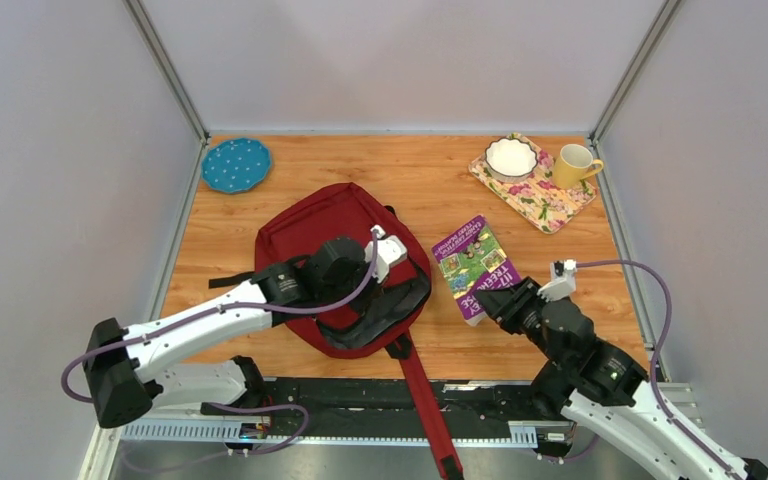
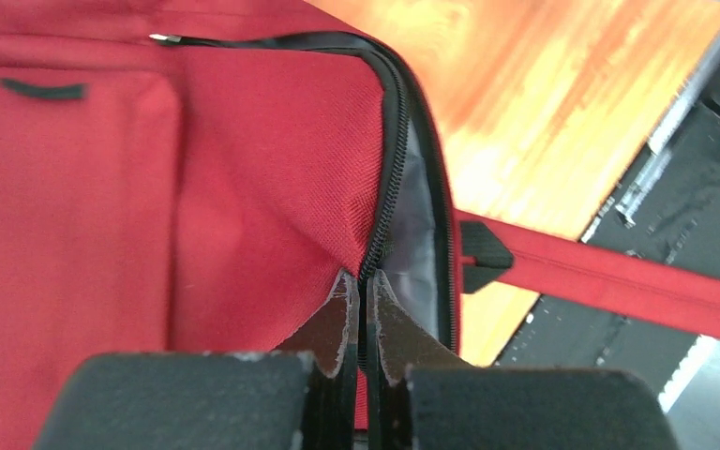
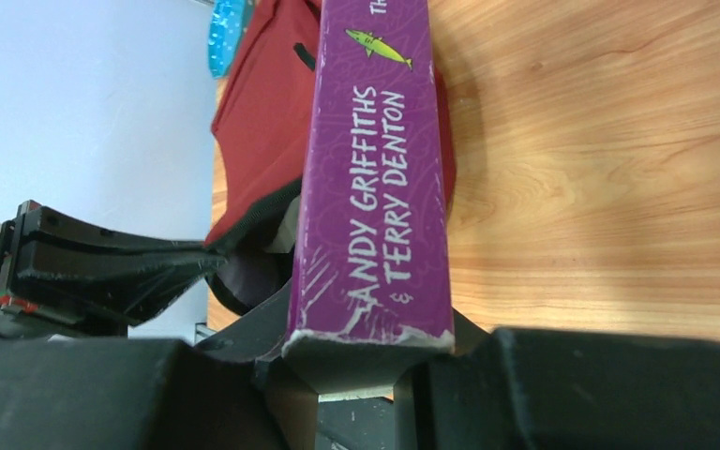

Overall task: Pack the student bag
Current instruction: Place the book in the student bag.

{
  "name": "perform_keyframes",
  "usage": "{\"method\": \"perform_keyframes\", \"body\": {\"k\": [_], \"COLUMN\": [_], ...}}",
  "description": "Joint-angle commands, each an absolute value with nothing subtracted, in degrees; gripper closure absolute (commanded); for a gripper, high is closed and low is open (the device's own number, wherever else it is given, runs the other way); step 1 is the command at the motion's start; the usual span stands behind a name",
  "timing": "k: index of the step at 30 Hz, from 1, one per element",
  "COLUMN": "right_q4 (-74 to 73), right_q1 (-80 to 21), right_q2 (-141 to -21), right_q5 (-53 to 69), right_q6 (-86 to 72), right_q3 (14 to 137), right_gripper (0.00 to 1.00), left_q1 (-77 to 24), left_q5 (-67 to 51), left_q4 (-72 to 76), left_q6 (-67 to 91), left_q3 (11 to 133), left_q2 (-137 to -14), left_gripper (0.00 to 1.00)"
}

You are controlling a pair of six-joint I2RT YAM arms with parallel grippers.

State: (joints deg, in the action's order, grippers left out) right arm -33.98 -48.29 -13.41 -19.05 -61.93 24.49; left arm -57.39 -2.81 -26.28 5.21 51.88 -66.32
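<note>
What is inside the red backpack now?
Through the open zipper of the backpack only grey lining shows, beside the left tool pinching the zipper edge. The rest of the inside is covered by the bag itself, so any contents cannot be seen.

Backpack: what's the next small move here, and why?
Probably lift the left gripper a little to widen the mouth of the backpack: its fingers are shut on the zipper edge, the grey lining shows only as a narrow slit, and the right gripper holds the purple book beside it.
</note>
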Motion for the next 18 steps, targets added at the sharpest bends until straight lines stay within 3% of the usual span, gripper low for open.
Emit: {"method": "perform_keyframes", "body": {"k": [1, 10, 18], "right_q4": [-33.5, -36.7, -23.3], "right_q1": [-48.3, -48.3, -48.3], "right_q2": [-9.0, 2.5, -5.4], "right_q5": [-19.8, -6.3, 10.3], "right_q6": [-61.3, -74.1, -77.8], "right_q3": [29.7, 26.1, 22.3], "right_gripper": [1.0, 1.0, 1.0], "left_q1": [-57.6, -57.6, -57.7], "left_q5": [10.1, 21.6, 16.5], "left_q4": [-24.3, -17.1, -9.1], "left_q6": [5.9, 7.1, 3.2], "left_q3": [54.3, 53.9, 54.3], "left_q2": [-60.0, -52.6, -50.3], "left_gripper": [1.0, 1.0, 1.0]}}
